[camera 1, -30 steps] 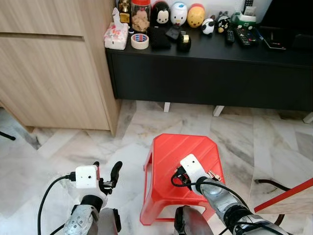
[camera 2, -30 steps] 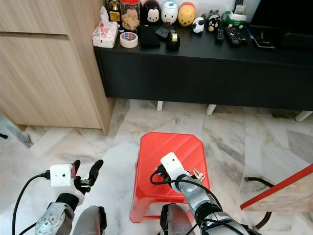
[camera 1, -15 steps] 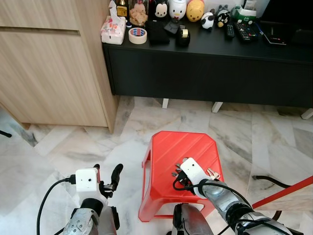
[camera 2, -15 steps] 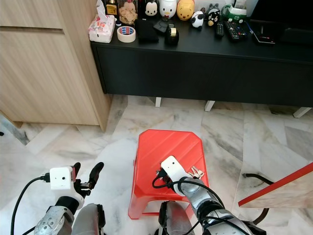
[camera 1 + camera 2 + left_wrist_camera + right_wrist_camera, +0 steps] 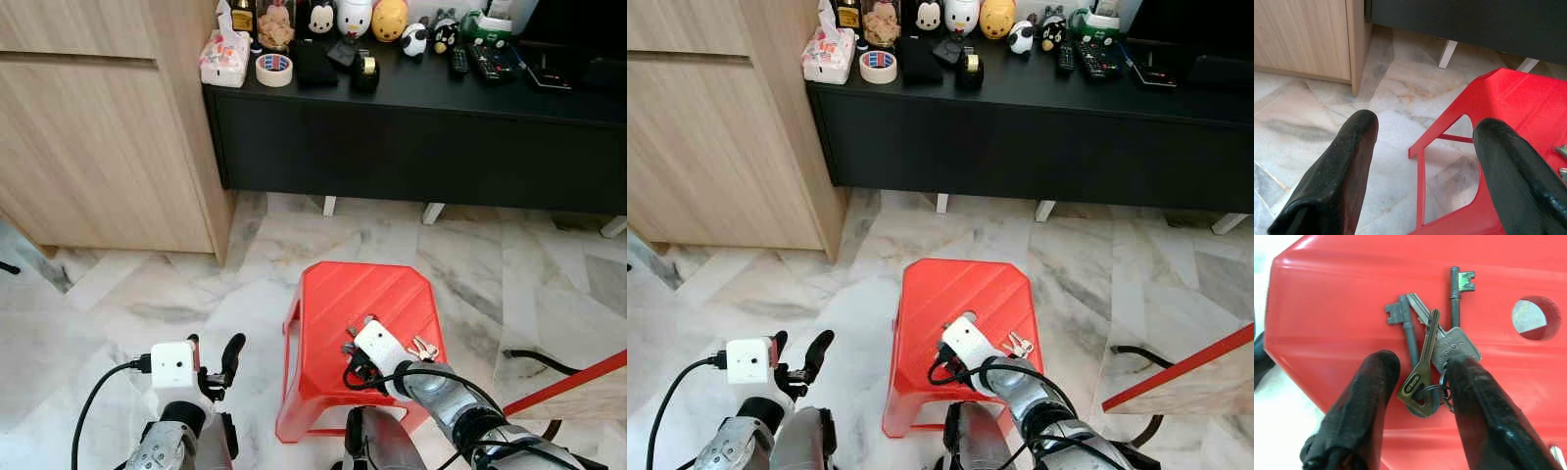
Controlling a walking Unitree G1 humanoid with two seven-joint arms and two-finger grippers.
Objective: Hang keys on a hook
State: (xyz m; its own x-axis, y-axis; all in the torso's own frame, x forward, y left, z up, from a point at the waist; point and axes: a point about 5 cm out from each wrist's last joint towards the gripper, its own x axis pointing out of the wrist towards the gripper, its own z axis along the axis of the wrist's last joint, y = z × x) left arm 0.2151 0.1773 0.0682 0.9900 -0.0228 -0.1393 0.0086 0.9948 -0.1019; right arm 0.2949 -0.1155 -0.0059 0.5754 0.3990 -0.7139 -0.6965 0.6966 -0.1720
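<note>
1. Keys (image 5: 1427,350) lie flat on the red stool (image 5: 333,294), ring end nearest the robot, ready for pickup.
2. Right gripper (image 5: 1418,382) straddles the ring, fingers apart, gripping nothing.
3. Left gripper (image 5: 1420,147) idles open beside the stool.

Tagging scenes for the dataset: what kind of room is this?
Likely a home living room: a low black console with remotes and toy figures, wood cabinets, marble floor, red stool.

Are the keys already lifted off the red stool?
No, the keys lie flat on the red stool, with the right claw open around them.
</note>
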